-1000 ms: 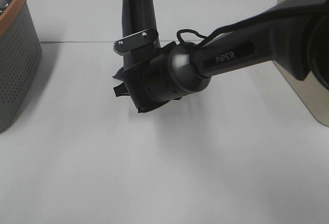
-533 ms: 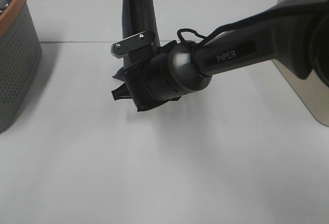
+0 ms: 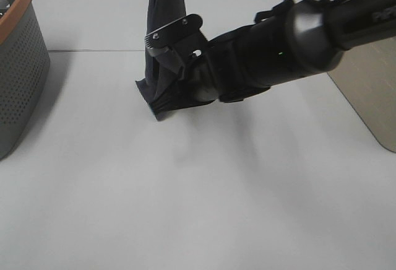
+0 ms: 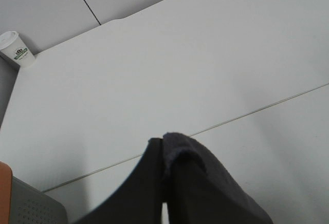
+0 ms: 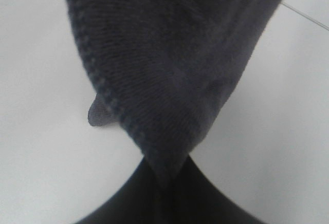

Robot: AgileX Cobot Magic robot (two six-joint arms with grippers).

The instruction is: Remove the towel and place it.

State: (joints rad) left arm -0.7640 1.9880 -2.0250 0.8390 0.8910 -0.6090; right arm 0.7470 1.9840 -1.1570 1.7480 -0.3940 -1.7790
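The towel, dark charcoal-navy terry cloth, hangs as a narrow strip from above the top edge of the high view down to the white table. My right gripper reaches in from the right and is shut on the towel's lower end. In the right wrist view the gripper pinches a hemmed corner of the towel. My left gripper is shut on a fold of the towel. It is out of frame in the high view.
A grey perforated basket with an orange rim stands at the left edge. A beige container stands at the right edge. A paper cup stands far off on the table. A seam line crosses the table.
My right arm has swung and rolled, its forearm now higher toward the upper right. The towel's lower end has risen slightly with the gripper.
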